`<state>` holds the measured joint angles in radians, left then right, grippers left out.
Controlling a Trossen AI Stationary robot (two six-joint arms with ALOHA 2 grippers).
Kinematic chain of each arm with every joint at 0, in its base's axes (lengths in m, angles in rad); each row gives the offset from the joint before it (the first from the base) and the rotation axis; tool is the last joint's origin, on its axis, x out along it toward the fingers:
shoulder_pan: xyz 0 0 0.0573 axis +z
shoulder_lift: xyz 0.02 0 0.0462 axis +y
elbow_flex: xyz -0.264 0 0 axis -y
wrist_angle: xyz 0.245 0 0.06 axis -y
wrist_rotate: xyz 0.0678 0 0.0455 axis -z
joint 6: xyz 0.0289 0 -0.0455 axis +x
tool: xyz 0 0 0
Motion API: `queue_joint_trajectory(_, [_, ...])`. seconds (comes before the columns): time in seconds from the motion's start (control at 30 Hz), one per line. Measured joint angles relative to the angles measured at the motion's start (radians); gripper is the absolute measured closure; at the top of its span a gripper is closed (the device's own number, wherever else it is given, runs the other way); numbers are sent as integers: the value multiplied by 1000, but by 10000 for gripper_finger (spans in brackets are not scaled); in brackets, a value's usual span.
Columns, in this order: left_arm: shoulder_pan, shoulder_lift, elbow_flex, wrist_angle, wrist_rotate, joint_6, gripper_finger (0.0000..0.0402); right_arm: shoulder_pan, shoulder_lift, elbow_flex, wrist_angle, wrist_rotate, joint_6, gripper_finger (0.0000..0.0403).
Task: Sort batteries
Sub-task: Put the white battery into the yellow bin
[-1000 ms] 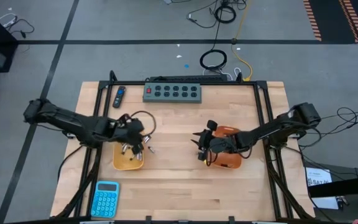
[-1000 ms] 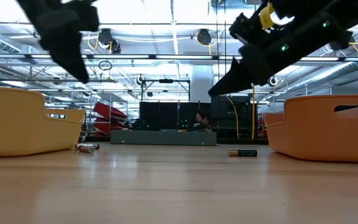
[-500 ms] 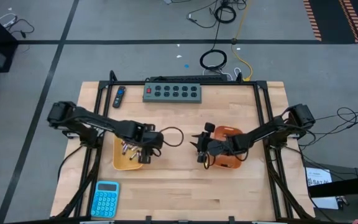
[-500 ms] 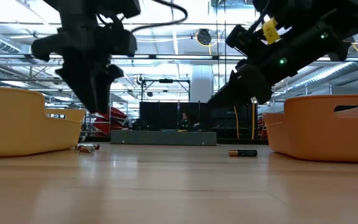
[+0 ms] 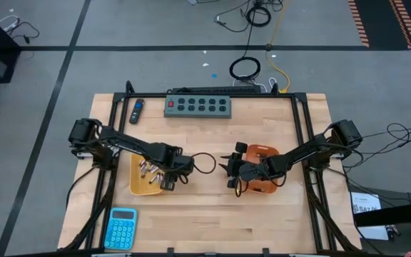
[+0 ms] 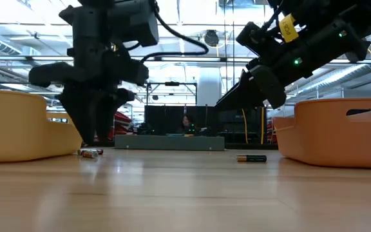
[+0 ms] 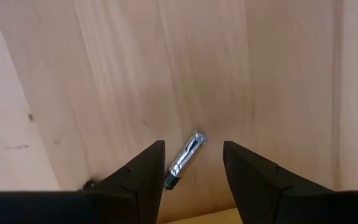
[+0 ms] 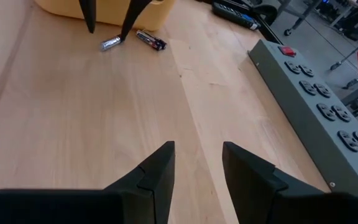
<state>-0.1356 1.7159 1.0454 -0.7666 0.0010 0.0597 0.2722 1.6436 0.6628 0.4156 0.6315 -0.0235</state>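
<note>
Two batteries lie on the wood just right of the yellow tray (image 5: 143, 187): a silvery one (image 7: 185, 155) (image 8: 110, 43) and a dark one (image 8: 151, 41), both seen as a pair of batteries (image 6: 90, 153) in the low view. My left gripper (image 7: 193, 146) (image 5: 171, 171) is open and points down, with a finger on either side of the silvery battery and close above it. More batteries (image 5: 148, 171) lie in the yellow tray. A dark battery with a gold end (image 6: 252, 158) lies near the orange tray (image 5: 262, 187). My right gripper (image 8: 197, 149) (image 5: 229, 170) hovers open left of the orange tray.
A grey power strip (image 5: 198, 106) lies along the far edge, with a blue-and-black stick gadget (image 5: 137, 111) to its left. A blue calculator (image 5: 122, 227) sits at the near left. Bare wood (image 5: 205, 214) stretches between the trays and toward the near edge.
My left gripper has swung from over the yellow tray toward the table's right and come down over the two batteries lying beside the tray. Its arm has stretched out farther across the table. The batteries have stayed where they were.
</note>
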Motion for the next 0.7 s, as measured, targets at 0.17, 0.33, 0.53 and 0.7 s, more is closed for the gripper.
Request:
queue_joint_trajectory(0.17, [-8, 27, 0, -10, -32, 8, 228, 0, 0, 0, 0, -2, 1, 277])
queue_joint_trajectory(0.33, [-16, 50, 2, -5, -46, 62, 229, 0, -1, 0, -4, -2, 8, 277])
queue_joint_trajectory(0.53, [-16, 80, 1, 8, -44, 114, 274, 0, -1, 0, -8, -4, 11, 277])
queue_joint_trajectory(0.7, [-15, 87, 1, 8, -11, 115, 345, 0, -1, 0, -8, -5, 11, 277])
